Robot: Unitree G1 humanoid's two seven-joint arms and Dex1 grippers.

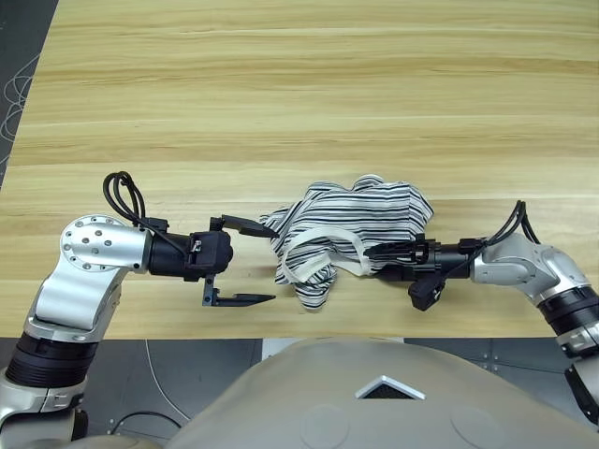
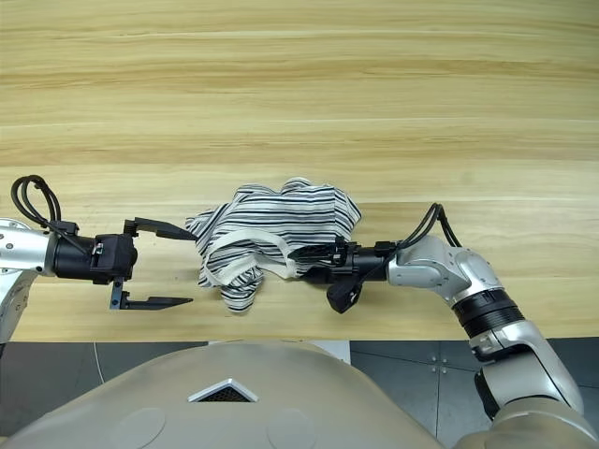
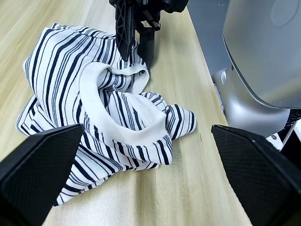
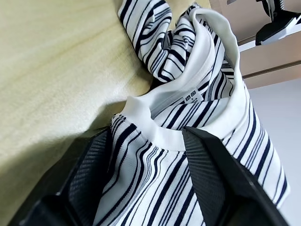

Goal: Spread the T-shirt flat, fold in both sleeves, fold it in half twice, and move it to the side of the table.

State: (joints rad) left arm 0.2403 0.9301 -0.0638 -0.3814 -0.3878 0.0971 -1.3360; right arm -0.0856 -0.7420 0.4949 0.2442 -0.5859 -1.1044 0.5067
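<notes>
The striped T-shirt (image 1: pixel 351 220) sits in a crumpled heap in the lower middle of the left eye view, on the wooden table (image 1: pixel 299 84) and close to its near edge along the bottom of the frame. It is bunched up, not spread, with the white collar (image 3: pixel 94 94) looped across the top of the pile.

The left gripper (image 1: pixel 266 263) comes in from the lower left with its jaws wide apart. One finger reaches the heap's left fringe, though I can't tell if it is touching. The other finger lies lower, over bare wood short of the cloth. From the left wrist view, both fingers (image 3: pixel 37 169) frame the pile, which lies ahead of them and not between them.

The right gripper (image 1: pixel 374 252) comes in from the lower right and is pinched down on the shirt. In the right wrist view, striped fabric and a run of collar are clamped between its two pads (image 4: pixel 94 179). Its grip is on the heap's right side, at the collar band.

There is plenty of room. The whole upper half of the frame is bare tabletop, and wide stretches of wood run out to the left and right of the shirt. The table's left edge shows in the upper left corner, with dark floor (image 1: pixel 19 37) beyond it. Below the heap, only a narrow strip of wood remains before the near edge.
</notes>
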